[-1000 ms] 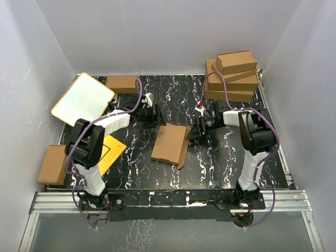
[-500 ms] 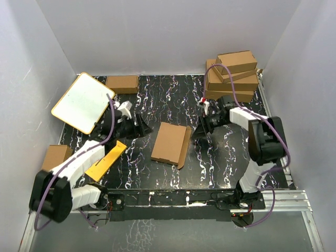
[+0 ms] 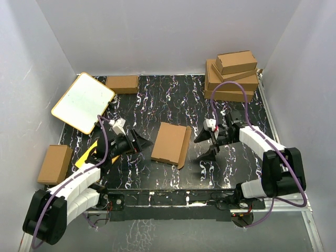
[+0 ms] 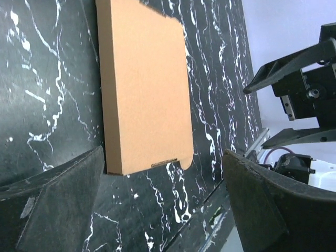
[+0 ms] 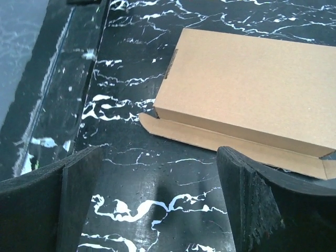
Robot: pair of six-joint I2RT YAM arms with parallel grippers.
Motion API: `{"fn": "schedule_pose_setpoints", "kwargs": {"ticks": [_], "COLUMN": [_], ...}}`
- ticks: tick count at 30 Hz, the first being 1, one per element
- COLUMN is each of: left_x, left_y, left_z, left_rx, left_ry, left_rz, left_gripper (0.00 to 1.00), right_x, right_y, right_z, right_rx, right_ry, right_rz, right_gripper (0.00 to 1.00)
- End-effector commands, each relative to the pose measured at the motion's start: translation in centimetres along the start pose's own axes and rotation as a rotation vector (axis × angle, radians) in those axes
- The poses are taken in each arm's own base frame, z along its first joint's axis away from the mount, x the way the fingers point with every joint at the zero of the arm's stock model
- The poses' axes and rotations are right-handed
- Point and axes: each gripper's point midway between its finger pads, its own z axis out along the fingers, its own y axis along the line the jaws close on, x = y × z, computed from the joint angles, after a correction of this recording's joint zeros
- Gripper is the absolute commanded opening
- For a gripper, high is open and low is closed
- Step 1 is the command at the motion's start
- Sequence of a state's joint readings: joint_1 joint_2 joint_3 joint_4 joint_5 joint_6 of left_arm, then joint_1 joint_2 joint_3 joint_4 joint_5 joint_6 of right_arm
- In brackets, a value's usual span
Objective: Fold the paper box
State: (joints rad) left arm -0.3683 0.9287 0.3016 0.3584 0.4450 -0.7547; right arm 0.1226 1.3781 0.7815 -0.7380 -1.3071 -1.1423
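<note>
OK, paper box [image 3: 169,143]: thin brown cardboard mailer, lid down, lies flat about mid-table, turned a bit off square to the table edges.
Box surface: plain top, nothing on it. Left wrist cam shows it [image 4: 144,89] flat on the marble w/ a rounded corner at the near end.
Side flap [image 5: 231,142]: narrow cardboard strip sticks out along the box side facing the right arm and lies on the table. Seen in the right wrist cam under the box [image 5: 252,89] edge.
Left gripper [image 3: 146,146]: low over the table just left of the box, pointing at it. Fingers spread wide, nothing between them, not touching the box.
Left wrist cam: both fingers [image 4: 52,199] frame the box's near end, w/ bare table between gripper [image 4: 163,152] and cardboard.
Right gripper [image 3: 200,148]: low, near the box's right side, pointing at it. Fingers spread wide, nothing held, clear gap to the flap.
Right wrist cam: gripper [image 5: 157,152] fingers either side of frame, only table between them. It also shows from the left wrist cam [image 4: 254,116], jaws apart.
Box vs arms: sits between the two grippers, free of both.
Table [image 3: 178,105]: black w/ white marbling.
Back right: stack of brown boxes [image 3: 232,76].
Back left: small brown box [image 3: 122,83], w/ white board with orange rim [image 3: 83,102] beside it.
Left edge: another brown box [image 3: 54,164].
Yellow card [image 3: 90,155]: partly hidden under the left arm.
</note>
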Motion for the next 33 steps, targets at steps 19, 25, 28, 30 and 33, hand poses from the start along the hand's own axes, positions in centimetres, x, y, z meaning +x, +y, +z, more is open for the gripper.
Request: {"fn": "schedule_pose_setpoints", "kwargs": {"ticks": [19, 25, 28, 30, 33], "left_x": [1.8, 2.4, 2.9, 3.2, 3.6], "left_y": [1.7, 2.0, 2.4, 2.6, 2.6], "left_z": [2.8, 3.2, 3.4, 3.6, 3.8], "left_rx": [-0.077, -0.108, -0.120, -0.126, -0.128], "left_ry": [0.041, 0.053, 0.068, 0.079, 0.089], "left_rz": [-0.109, -0.091, -0.092, -0.097, -0.100], "left_gripper": [0.76, 0.74, 0.71, 0.71, 0.70], "right_x": [5.2, 6.1, 6.7, 7.0, 7.1], "right_y": [2.7, 3.2, 3.6, 3.7, 3.6], "right_z": [6.0, 7.1, 7.8, 8.2, 8.7], "right_rx": [-0.197, -0.220, -0.243, -0.246, -0.241], "right_ry": [0.273, 0.310, 0.334, 0.347, 0.361], "right_rz": [-0.671, -0.705, -0.721, -0.728, -0.732], "right_gripper": [0.55, 0.49, 0.48, 0.47, 0.44]}}
